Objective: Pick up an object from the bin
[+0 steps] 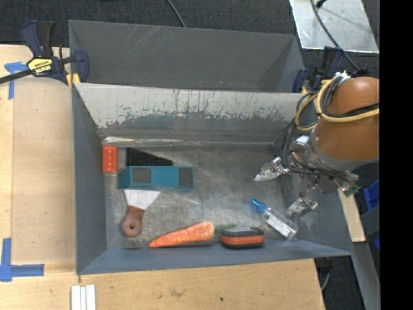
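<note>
My gripper (282, 190) hangs at the right side of the bin, open, with nothing between its fingers. One fingertip (266, 174) points left and the other (300, 207) points down toward the front. Just in front of the gripper lies a small clear tube with a blue cap (273, 219), on the bin floor and apart from the fingers. Left of the tube, a flat oval red and black thing (242, 238) rests against the front wall. An orange carrot (182, 235) lies beside it.
At the left lie a teal block (155, 177), a black wedge (148, 157), a small orange block (110, 159) and a scraper with a white blade and brown handle (135, 213). The arm's orange cover and cables overhang the right wall.
</note>
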`<action>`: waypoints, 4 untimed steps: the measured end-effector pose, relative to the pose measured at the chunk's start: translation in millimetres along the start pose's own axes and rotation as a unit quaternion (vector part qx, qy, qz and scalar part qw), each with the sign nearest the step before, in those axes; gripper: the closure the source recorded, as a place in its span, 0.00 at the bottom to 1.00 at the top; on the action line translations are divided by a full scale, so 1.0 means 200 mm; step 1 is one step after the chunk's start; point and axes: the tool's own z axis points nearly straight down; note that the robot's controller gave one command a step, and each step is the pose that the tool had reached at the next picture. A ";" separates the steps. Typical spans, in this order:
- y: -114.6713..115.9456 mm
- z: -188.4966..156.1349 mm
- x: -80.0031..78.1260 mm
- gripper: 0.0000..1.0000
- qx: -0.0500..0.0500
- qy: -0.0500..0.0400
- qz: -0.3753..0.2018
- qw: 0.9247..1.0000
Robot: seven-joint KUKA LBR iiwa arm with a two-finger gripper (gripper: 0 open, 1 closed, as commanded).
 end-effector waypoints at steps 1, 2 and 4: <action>-0.03 -0.01 0.05 0.00 0.000 0.000 0.101 0.995; 0.02 0.41 0.06 1.00 0.010 -0.017 -0.093 0.995; -0.15 0.06 -0.03 0.00 0.005 -0.004 -0.098 0.995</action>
